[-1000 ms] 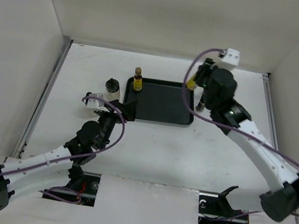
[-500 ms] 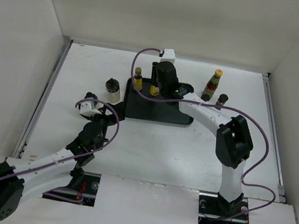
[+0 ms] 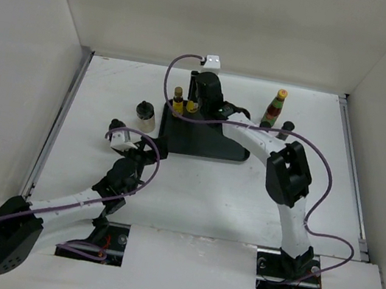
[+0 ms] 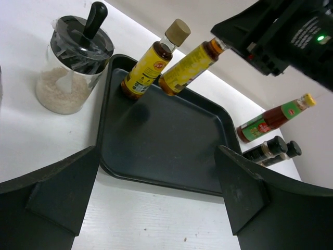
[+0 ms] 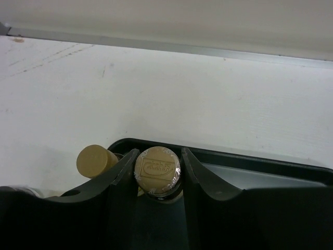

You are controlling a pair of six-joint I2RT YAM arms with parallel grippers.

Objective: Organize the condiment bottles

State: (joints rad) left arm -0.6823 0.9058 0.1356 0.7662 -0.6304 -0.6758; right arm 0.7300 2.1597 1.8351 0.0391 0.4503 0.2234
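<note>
My right gripper [image 3: 194, 106] is shut on a yellow-labelled bottle [image 4: 191, 63] by its tan cap [image 5: 157, 169], standing it in the back left corner of the black tray [image 3: 208, 143]. The other yellow-labelled bottle [image 3: 177, 101] stands just to its left, its cap in the right wrist view [image 5: 96, 160]. The red bottle with a green band [image 3: 276, 108] and the two dark bottles [image 4: 270, 151] stand on the table right of the tray. A cream jar [image 3: 145, 116] stands left of the tray. My left gripper [image 3: 147, 147] is open and empty at the tray's front left corner.
White walls close the table in at the back and on both sides. The right arm reaches across the tray's back edge [image 5: 250, 158]. The tray's inside [image 4: 166, 140] holds only the two yellow-labelled bottles.
My right gripper has carried the yellow-labelled bottle from right of the tray to its back left corner, beside the other yellow one. My left gripper has shifted slightly towards the tray.
</note>
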